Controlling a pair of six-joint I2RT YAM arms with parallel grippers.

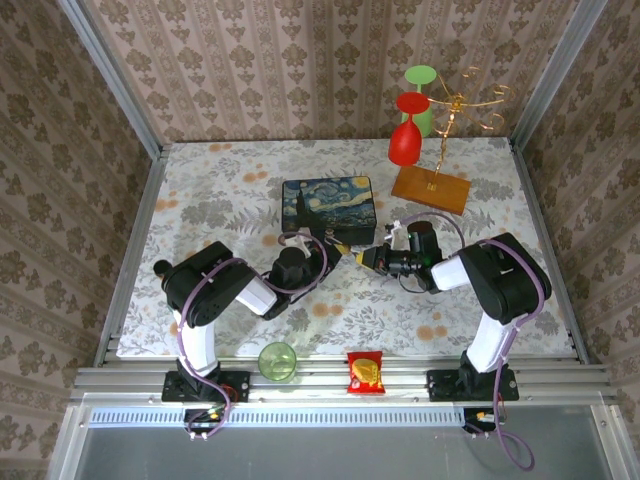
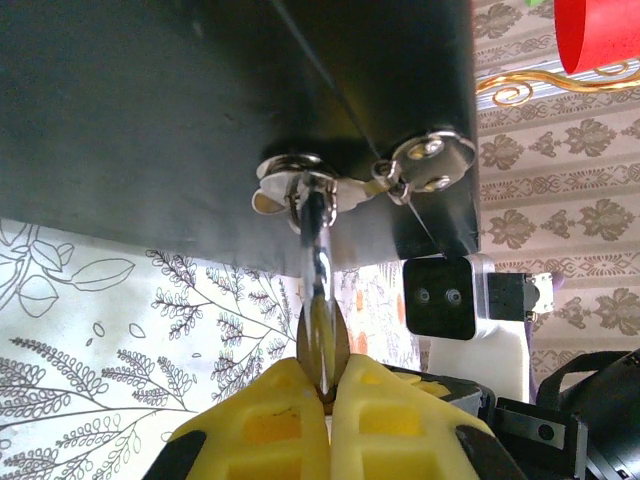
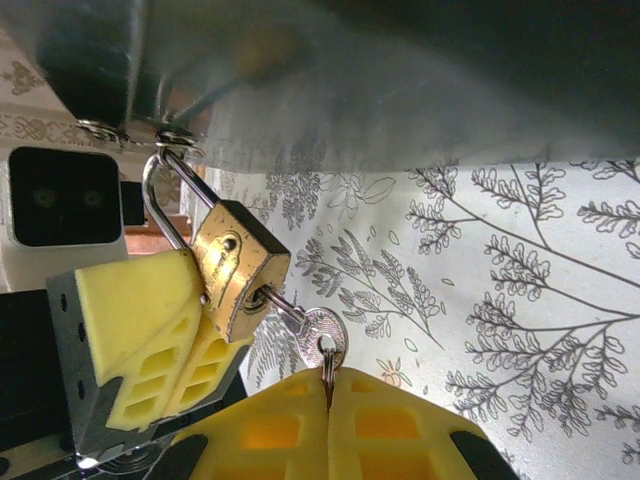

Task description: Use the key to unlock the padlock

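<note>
We bend our left arm [image 1: 205,290] and right arm [image 1: 500,280] inward, left gripper [image 2: 325,385] and right gripper [image 3: 328,385] clamped, nearly meeting.

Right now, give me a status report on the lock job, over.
Left fingers shut on padlock. Right fingers shut on key, key in the padlock. Shackle hooked through box hasp. No obstruction seen.
</note>
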